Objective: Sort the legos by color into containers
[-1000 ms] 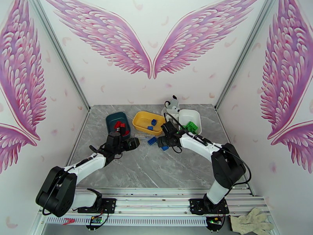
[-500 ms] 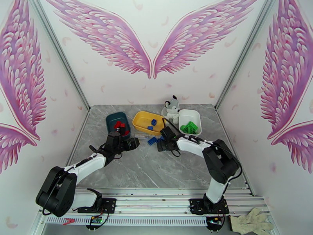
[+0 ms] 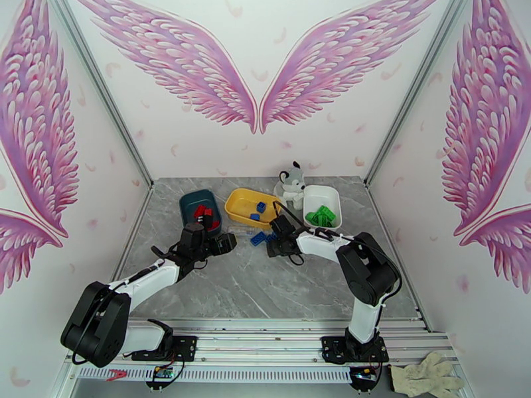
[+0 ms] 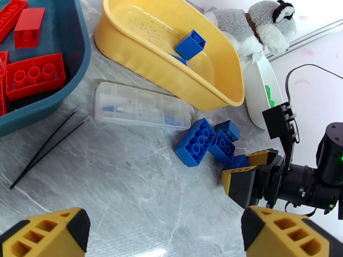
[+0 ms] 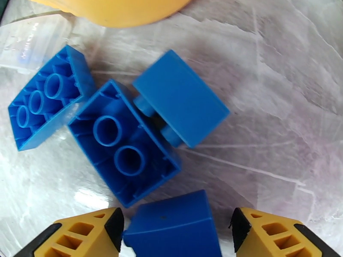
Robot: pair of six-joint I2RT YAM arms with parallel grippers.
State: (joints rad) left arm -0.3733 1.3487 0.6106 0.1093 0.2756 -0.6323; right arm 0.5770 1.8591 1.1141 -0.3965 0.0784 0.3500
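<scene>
Several blue legos (image 3: pixel 259 238) lie on the table just in front of the yellow container (image 3: pixel 235 208). In the right wrist view two blue bricks (image 5: pixel 124 150) lie studs-down and one (image 5: pixel 180 103) lies on its side. My right gripper (image 3: pixel 271 241) stands low over them, its jaws open around a fourth blue brick (image 5: pixel 171 228), with a small gap at the right finger. My left gripper (image 3: pixel 226 243) hangs open and holds nothing, near the dark teal container (image 3: pixel 192 200) of red legos (image 4: pixel 34 76). The white container (image 3: pixel 328 194) holds green legos (image 3: pixel 320 215).
A grey-white plush toy (image 3: pixel 291 180) sits behind the yellow and white tubs. A clear flat case (image 4: pixel 141 110) and thin black tweezers (image 4: pixel 47 142) lie in front of the teal and yellow tubs. The yellow tub has blue bricks (image 4: pixel 190 44) inside.
My right gripper has slid left to the blue bricks, and its jaws have narrowed around one. The left arm has stayed still.
</scene>
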